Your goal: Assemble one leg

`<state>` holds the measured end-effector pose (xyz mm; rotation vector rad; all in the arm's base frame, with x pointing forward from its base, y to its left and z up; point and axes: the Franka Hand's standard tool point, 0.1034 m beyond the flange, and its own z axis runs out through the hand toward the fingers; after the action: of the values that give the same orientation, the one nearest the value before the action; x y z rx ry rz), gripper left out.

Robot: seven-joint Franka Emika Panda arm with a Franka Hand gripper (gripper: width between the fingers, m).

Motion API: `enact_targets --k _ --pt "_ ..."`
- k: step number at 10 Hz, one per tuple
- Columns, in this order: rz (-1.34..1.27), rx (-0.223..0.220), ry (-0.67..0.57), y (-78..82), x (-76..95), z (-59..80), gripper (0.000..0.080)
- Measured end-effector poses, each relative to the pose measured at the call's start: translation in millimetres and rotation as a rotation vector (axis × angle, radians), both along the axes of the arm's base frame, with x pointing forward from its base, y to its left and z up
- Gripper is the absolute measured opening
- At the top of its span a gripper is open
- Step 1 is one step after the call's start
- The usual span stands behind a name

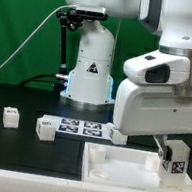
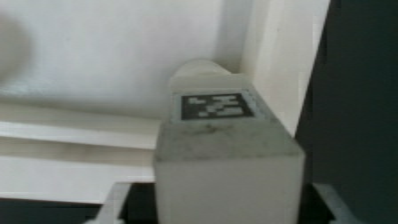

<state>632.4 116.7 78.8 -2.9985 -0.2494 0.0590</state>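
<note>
The tool (image 1: 175, 148) pinches the leg (image 1: 175, 166) upright near a corner of the panel (image 1: 112, 170).

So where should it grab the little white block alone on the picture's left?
Probably grip the loose leg by two flat opposite sides, coming straight down from above: it sits on the black table with room around it.
</note>
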Motion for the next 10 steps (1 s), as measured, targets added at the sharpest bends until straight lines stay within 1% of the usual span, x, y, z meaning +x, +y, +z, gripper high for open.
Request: enact_targets --k 2,4,5,8,10 --pt "-0.284 -0.014 0.010 -2.3 1.7 -1.6 0.0294" --pt "-0.502 -0.030 0.000 -4.3 -0.3 -1.3 0.0294" --pt "-0.660 -0.038 -0.001 -5.8 -1.3 -1.2 0.0294" --pt "-1.103 -0.030 -0.020 -3.5 -6.4 -1.0 0.0294" --pt "-1.285 -0.028 0.008 -4.1 -7.4 -1.0 0.0294"
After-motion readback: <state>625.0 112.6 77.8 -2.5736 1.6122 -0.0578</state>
